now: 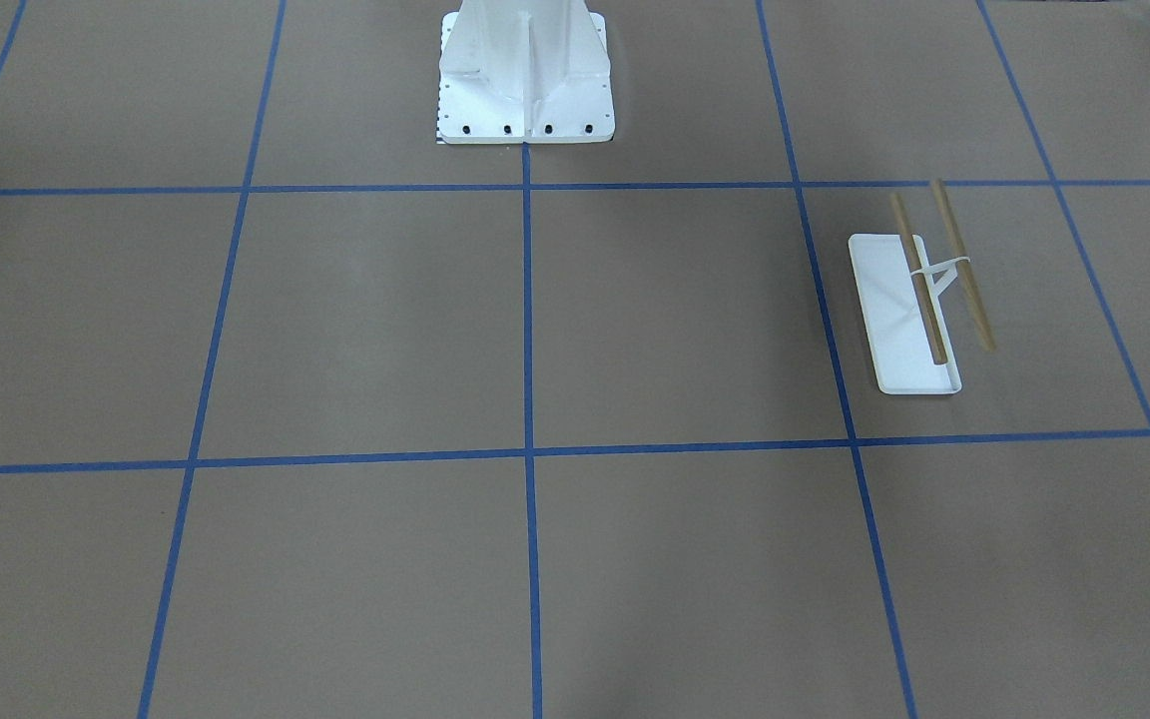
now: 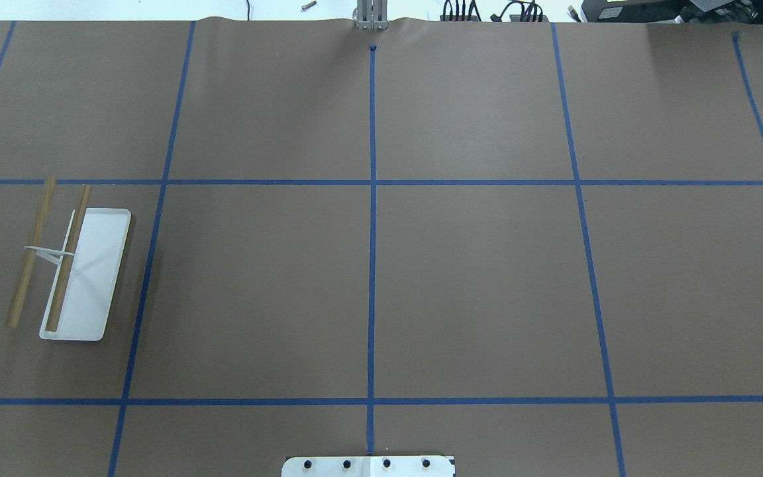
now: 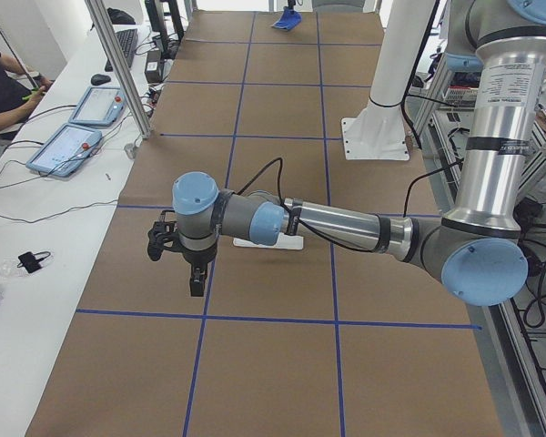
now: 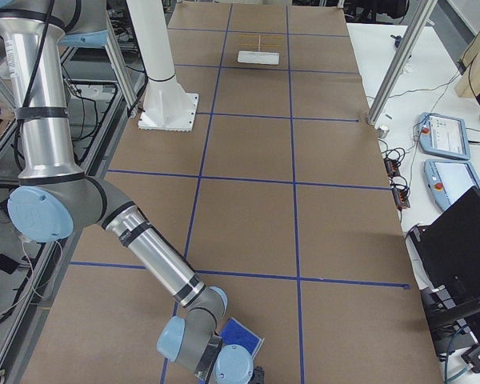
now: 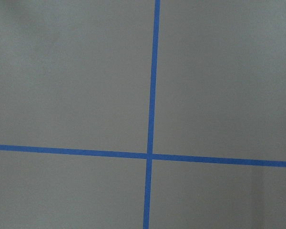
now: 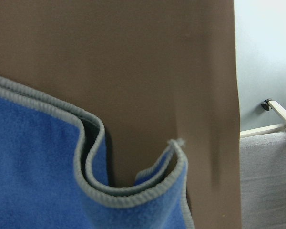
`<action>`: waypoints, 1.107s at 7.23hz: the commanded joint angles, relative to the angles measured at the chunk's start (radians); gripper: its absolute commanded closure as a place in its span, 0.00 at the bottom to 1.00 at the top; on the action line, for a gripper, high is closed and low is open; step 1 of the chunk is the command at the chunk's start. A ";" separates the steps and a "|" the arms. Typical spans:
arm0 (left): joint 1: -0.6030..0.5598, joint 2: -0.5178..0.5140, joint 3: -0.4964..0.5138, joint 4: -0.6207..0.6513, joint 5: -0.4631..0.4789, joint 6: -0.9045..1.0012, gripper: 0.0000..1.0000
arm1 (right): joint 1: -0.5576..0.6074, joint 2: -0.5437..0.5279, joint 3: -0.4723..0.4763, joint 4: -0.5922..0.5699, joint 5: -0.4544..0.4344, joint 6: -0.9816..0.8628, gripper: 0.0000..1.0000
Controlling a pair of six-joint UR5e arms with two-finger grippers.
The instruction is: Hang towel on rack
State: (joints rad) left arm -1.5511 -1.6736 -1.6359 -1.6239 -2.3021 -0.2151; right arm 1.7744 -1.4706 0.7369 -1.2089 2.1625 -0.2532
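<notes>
The rack [image 1: 899, 330] stands on the brown table on my left side, with a white tray base and two tan rods; it also shows in the overhead view [image 2: 90, 278] and far off in the exterior right view [image 4: 258, 48]. The blue towel [image 6: 33, 162] with a grey border lies rumpled and folded at the table's far right end, near the edge; it also shows under my right wrist [image 4: 242, 336]. My right gripper's fingers are hidden, so I cannot tell their state. My left gripper [image 3: 197, 287] hangs above the table beside the rack; I cannot tell its state.
The white robot pedestal [image 1: 525, 75] is bolted at the table's robot side. Blue tape lines [image 2: 372, 199] grid the brown paper. Metal posts [image 4: 396, 64] and a desk with tablets [image 3: 73, 137] run along the operators' side.
</notes>
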 commanded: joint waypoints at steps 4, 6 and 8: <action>0.006 -0.002 -0.001 -0.001 0.001 -0.003 0.00 | -0.004 0.004 0.001 0.000 0.040 -0.011 1.00; 0.006 -0.002 -0.001 -0.001 0.000 -0.003 0.00 | -0.006 0.054 0.045 0.009 0.075 -0.017 1.00; 0.006 0.000 0.001 0.002 0.000 -0.004 0.00 | -0.009 0.108 0.114 -0.003 0.097 -0.018 1.00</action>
State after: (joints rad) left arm -1.5448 -1.6743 -1.6365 -1.6237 -2.3023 -0.2182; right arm 1.7675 -1.3950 0.8028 -1.2047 2.2413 -0.2702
